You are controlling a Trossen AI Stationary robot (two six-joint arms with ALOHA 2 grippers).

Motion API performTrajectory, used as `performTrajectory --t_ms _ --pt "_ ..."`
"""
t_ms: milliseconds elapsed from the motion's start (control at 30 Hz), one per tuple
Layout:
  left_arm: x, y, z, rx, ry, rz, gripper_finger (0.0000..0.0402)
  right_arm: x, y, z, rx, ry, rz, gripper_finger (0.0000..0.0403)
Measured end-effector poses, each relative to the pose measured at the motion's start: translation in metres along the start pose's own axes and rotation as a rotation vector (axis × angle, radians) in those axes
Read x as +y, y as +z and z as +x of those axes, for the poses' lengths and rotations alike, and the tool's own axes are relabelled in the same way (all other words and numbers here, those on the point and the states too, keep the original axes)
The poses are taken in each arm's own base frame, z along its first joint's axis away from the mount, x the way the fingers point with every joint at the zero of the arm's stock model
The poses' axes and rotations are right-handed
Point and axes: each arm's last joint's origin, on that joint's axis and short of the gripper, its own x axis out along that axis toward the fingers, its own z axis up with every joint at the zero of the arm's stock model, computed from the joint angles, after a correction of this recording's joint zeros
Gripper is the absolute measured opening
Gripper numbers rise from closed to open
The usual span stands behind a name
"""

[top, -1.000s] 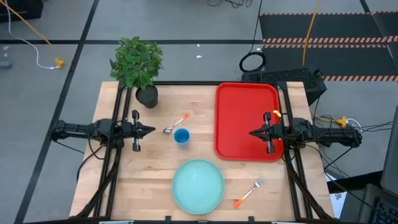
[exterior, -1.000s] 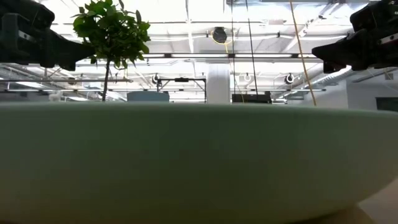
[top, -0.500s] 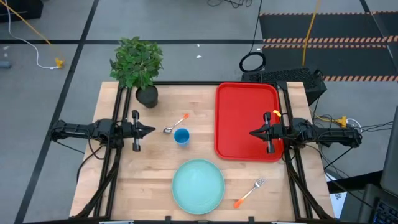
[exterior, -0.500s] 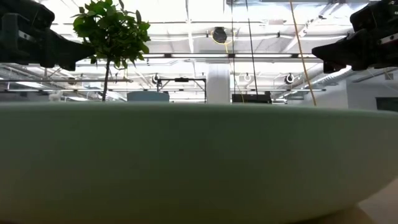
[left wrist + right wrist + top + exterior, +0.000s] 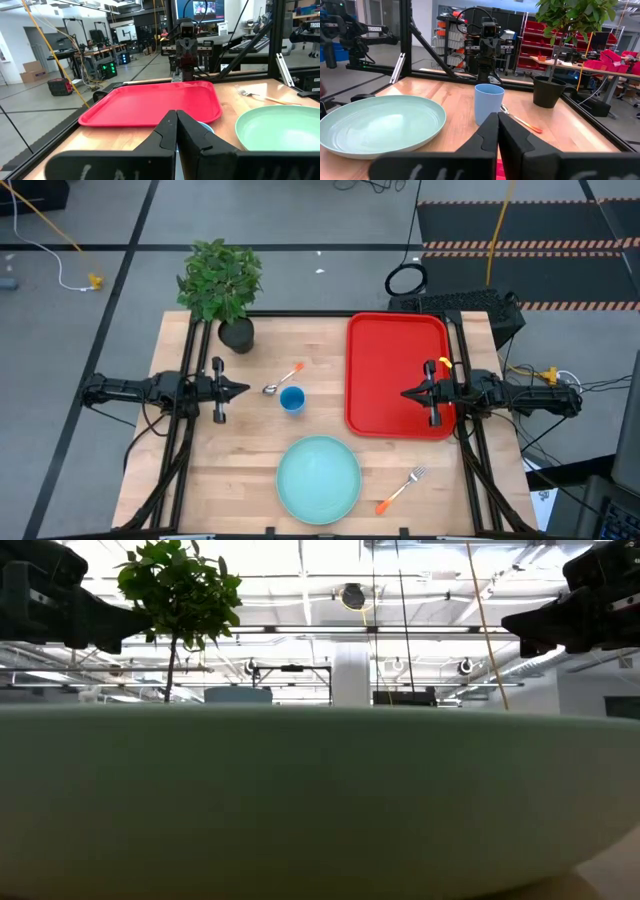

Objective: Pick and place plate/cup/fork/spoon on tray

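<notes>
High view is showing both arms waiting at the table's sides: the left gripper point(image 5: 240, 390) is hanging near the spoon point(image 5: 281, 379) and the cup point(image 5: 292, 400), and the right gripper point(image 5: 408, 393) is hanging over the tray point(image 5: 390, 345). Both pairs of fingers are sitting pressed together, gripping nothing. The plate point(image 5: 318, 478) is lying at the near edge, the fork point(image 5: 401, 489) just beside it toward the right, and all 4 items are lying off the tray. The cup looks like the easiest first pick for the left arm: it should be opening wide, coming down around the cup's wall without nudging the spoon lying just beside it, then carrying it level to a bare part of the tray. A potted plant point(image 5: 222, 285) is standing at the far left corner.
</notes>
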Motion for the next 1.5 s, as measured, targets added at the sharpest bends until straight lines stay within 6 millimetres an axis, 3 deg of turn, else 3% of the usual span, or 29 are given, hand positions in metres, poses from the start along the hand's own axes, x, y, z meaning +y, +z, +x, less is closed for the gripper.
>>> performTrajectory --t_ms 1133,1333,1433,1500 --pt "0.0 0.0 0.0 0.0 0.0 0.0 0.0003 0.0 0.002 0.0 -0.02 -0.001 0.008 0.0" --pt "0.0 0.0 0.0 0.0 0.001 0.0 0.0003 -0.001 0.022 -0.003 -0.226 0.035 0.1 0.0" --pt "0.0 0.0 0.0 0.0 0.0 0.0 0.0003 0.0 0.027 -0.004 -0.234 0.07 0.098 0.0" --pt "0.0 0.0 0.0 0.0 0.0 0.0 0.0003 -0.003 0.049 -0.009 -0.296 0.065 0.093 0.0"
